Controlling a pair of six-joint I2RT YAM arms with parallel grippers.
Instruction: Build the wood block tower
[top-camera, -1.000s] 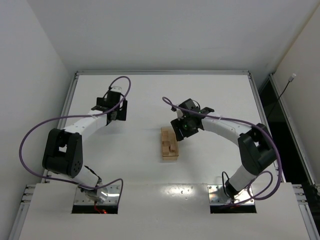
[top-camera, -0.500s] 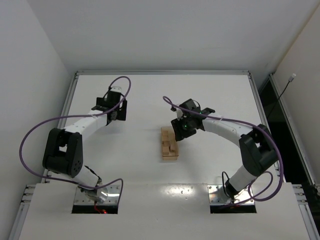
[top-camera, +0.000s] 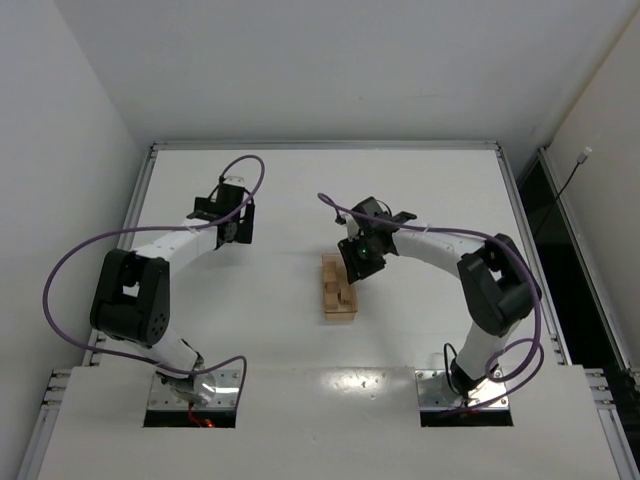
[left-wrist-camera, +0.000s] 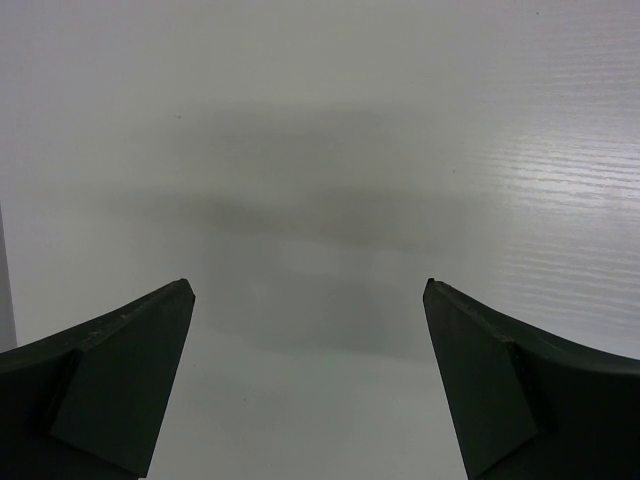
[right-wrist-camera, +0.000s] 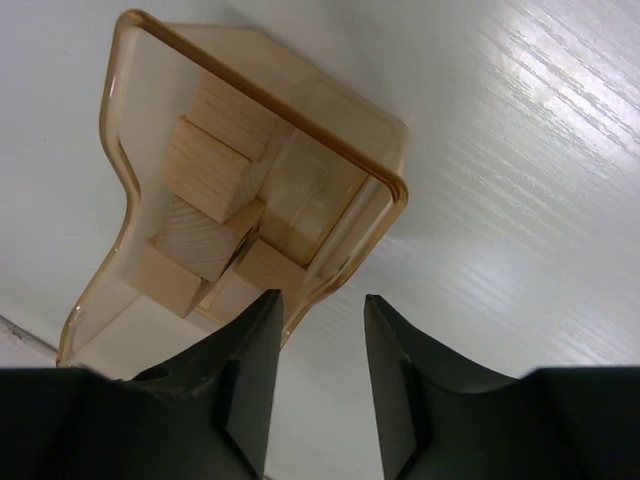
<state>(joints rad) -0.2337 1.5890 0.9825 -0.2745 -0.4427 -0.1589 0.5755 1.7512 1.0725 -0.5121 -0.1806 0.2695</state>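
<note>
Closing in since a second ago, right claw (right-wrist-camera: 320, 298) now sits at the near wall of the clear amber box (right-wrist-camera: 118, 170), jaws narrowly parted, gripping nothing. Wood blocks (right-wrist-camera: 210, 190) lie jumbled inside, so no tower yet. Left claw (left-wrist-camera: 308, 290) gapes wide over the surface (left-wrist-camera: 320, 120).

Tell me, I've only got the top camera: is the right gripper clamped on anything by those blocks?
Observer: No, the right gripper has its fingers apart with a visible gap.
Operator: What holds the blocks?
Observer: A clear amber-tinted container; the wood blocks lie jumbled inside, unstacked.
Operator: And the left gripper?
Observer: The left gripper is wide open, nothing between its fingers.
</note>
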